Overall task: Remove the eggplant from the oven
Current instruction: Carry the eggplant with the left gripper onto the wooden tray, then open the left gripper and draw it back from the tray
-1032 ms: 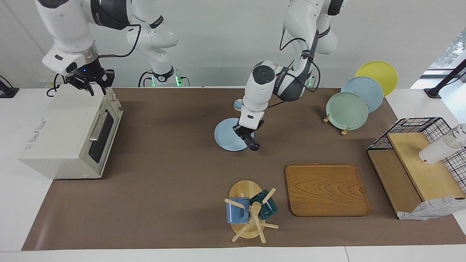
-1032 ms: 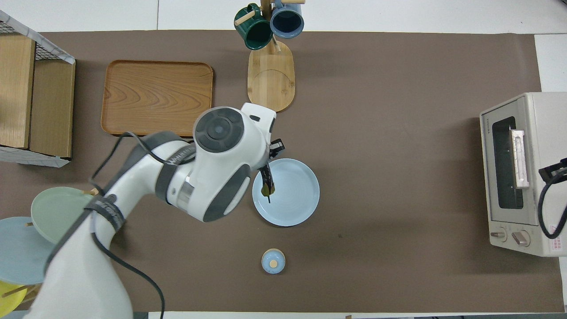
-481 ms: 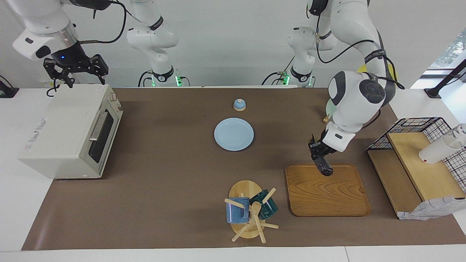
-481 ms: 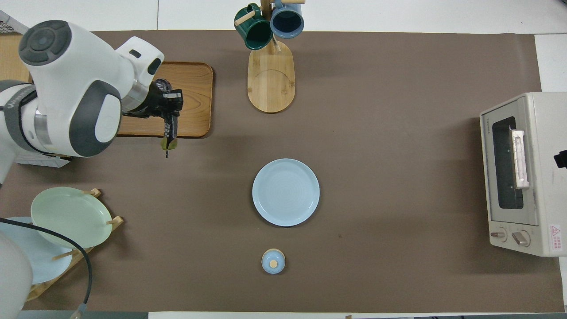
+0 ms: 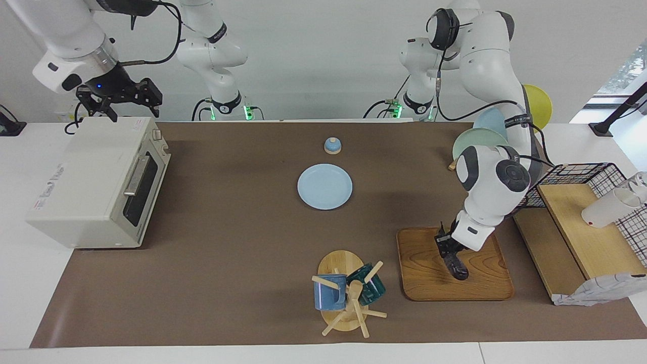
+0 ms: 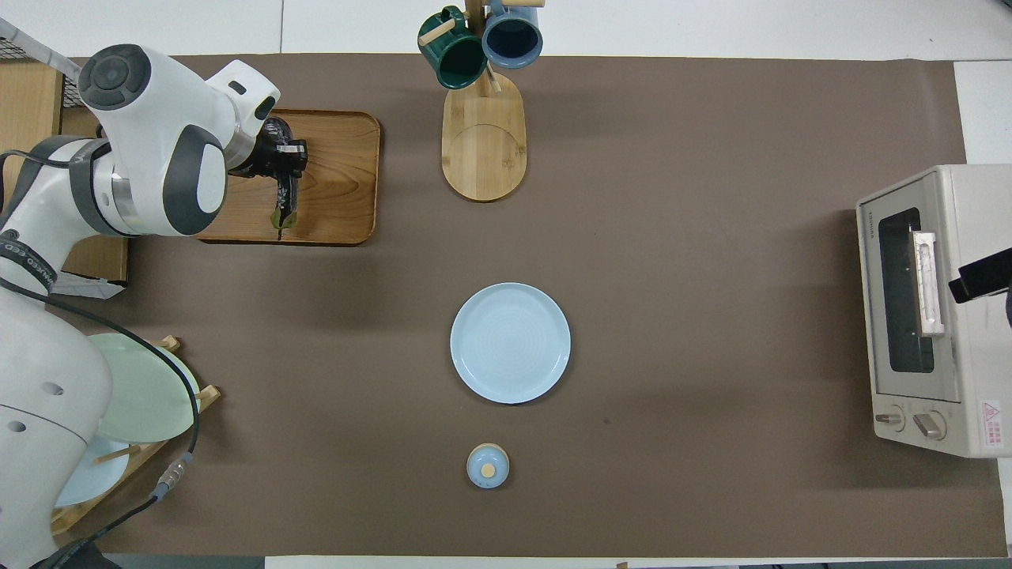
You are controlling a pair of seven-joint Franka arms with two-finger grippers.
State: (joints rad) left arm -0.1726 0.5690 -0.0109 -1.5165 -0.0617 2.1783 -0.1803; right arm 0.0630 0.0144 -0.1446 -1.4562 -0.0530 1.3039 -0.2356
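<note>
Shows a table under brown paper with the task nearly finished, judging by where things lie.

At the right arm's end: the oven, cream-white, door shut, nothing visible through the dark glass. Above its top: the right gripper, fingers spread wide and empty, apparently waiting.

At the left arm's end: a wooden tray, farther from the robots than the pale blue plate at mid-table. Over that tray: the left gripper, fingers closed narrowly around the upper part of the eggplant. Hangs dark and glossy, tilted, with the lower tip down at the tray's surface; cannot tell whether touching or just above. In the overhead view, lies along the tray with the greenish stem end toward the robots.

Done, by this reading: lifting from the pale blue plate, carrying across the table. Left to do: setting down fully, releasing, lifting the arm away.

Elsewhere: a mug rack with two mugs beside the tray, and a small blue knob-lidded piece near the robots.
</note>
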